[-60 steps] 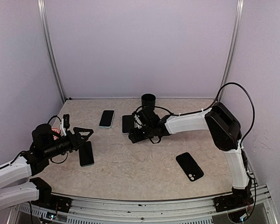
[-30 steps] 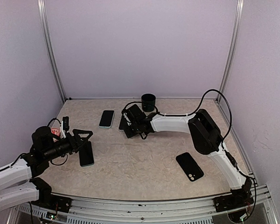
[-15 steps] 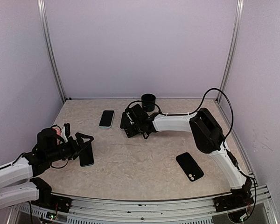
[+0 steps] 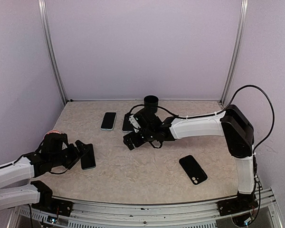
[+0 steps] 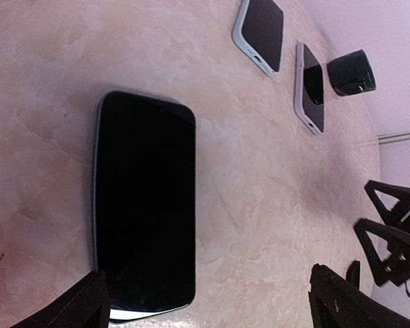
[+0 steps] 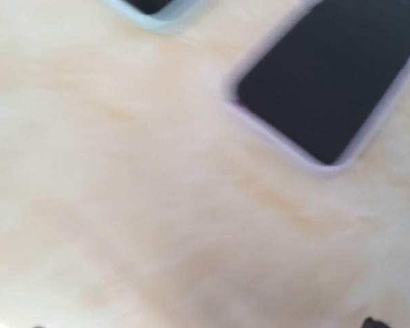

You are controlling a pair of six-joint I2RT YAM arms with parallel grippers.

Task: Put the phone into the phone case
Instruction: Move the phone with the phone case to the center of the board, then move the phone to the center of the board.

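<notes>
1. The black phone [image 5: 145, 219] lies flat on the table [image 5: 273, 205], by the left gripper [image 5: 206, 273] — its fingers are wide apart.
2. The right gripper [image 4: 129, 140] is spread too and holds nothing, near the lilac case [image 6: 328, 89].
3. Step, I think — grabbing the phone. The left fingers must go low and squeeze its long sides.

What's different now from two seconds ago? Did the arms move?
The right tool has risen a little, off the phone in the lilac case, and stands open. The left tool has drawn back toward its base, open above the black phone. The mint-cased phone, the black cup and the black phone lie where they were; the lilac-cased one has shifted a little toward the back.
</notes>
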